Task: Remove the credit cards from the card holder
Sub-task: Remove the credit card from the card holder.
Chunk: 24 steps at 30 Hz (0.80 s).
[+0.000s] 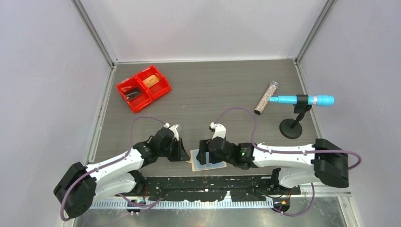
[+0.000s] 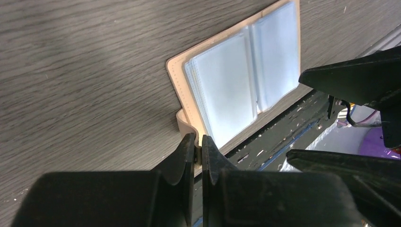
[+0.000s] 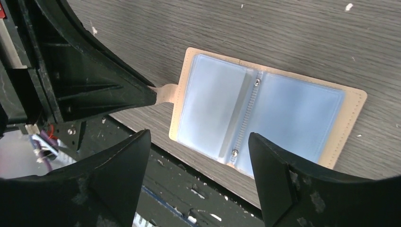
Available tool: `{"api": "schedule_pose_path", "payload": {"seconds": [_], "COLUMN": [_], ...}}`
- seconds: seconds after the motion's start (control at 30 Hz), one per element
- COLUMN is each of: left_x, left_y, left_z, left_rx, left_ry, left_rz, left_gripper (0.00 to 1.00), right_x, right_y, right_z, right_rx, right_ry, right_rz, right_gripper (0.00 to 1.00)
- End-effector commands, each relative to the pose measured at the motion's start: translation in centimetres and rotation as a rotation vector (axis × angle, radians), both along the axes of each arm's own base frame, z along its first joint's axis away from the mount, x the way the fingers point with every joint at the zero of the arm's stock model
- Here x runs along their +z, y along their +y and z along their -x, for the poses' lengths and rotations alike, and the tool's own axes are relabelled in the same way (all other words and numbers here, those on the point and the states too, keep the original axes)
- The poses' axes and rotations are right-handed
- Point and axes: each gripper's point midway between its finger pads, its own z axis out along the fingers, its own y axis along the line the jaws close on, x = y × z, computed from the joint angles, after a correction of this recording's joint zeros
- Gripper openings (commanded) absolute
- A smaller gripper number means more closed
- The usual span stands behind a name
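— Left wrist: see left tool (image 2: 198, 150) clamped on the snap tab (image 2: 184, 124) of the card holder (image 2: 227, 90)?
— Yes. Lies open flat at the table's (image 3: 307, 33) near edge, under the right tool (image 3: 198, 137), gaping wide, gripping nothing.

Red bin (image 1: 143, 89) far left — tube (image 1: 265, 99), blue cylinder (image 1: 321, 100) right.

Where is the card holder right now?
The card holder lies open at the table's near edge, mid-bottom in the top view; the left gripper pinches its tab and the right gripper hangs open just above it.
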Motion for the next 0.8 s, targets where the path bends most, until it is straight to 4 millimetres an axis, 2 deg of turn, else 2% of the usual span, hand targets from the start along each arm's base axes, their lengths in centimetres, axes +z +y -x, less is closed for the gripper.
{"api": "schedule_pose_path", "payload": {"seconds": [0.0,0.03,0.13,0.17,0.37,0.77], "left_x": [0.7,0.6,0.4,0.4,0.6,0.4], "left_y": [-0.5,-0.4,0.0,0.0,0.3,0.6], "left_z": [-0.3,-0.3,-0.3,-0.2,-0.2,-0.1], "left_rx": [0.011,0.013,0.016,0.016,0.014,0.018], "left_ry": [-0.038,-0.040,-0.044,-0.045,-0.057,-0.060], "left_rz": [0.051,0.046,0.032,0.030,0.027,0.015], "left_gripper": [0.00,0.00,0.00,0.00,0.00,0.00], "right_x": [1.1,0.3,-0.1,-0.9,-2.2,-4.3], "right_y": [1.7,1.8,2.5,2.5,2.5,2.9], "right_z": [-1.3,-1.2,-1.0,-0.9,-1.0,-0.9], "right_rx": [-0.071,-0.072,-0.069,-0.069,-0.090,-0.095], "right_ry": [-0.067,-0.063,-0.072,-0.072,-0.099,-0.090], "right_rz": [0.022,0.053,0.109,0.140,0.248,0.288], "right_gripper": [0.85,0.87,0.88,0.89,0.89,0.87]}}
